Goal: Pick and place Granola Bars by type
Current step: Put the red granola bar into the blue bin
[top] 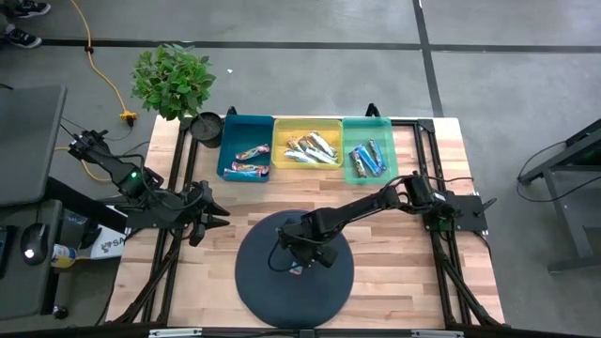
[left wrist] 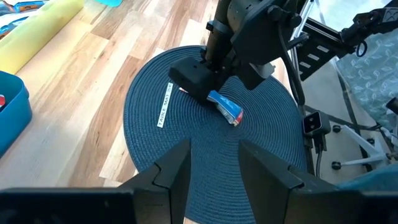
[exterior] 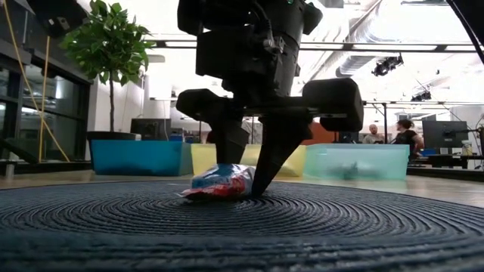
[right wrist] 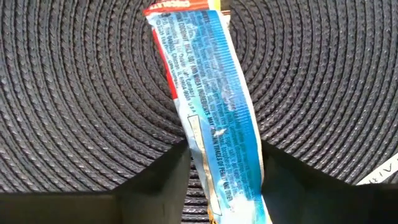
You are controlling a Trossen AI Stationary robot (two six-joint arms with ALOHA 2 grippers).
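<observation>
A granola bar [right wrist: 214, 118] in a shiny blue wrapper with a red edge and fine white print lies on the round dark mat [top: 254, 282], lower centre of the high view. The right claw [top: 299, 259] straddles it, fingers spread. The left claw [top: 208, 214] hangs open at mid-left.

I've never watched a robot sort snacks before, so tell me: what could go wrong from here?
The right gripper has its fingers down on the mat, either side of one blue and red bar. The wrapper looks shiny, so the bar might slip or twist as the fingers close. It may also be gripped off-centre and dangle. Three bins sit behind; a loose hold could drop it short. The left gripper waits, open.
</observation>
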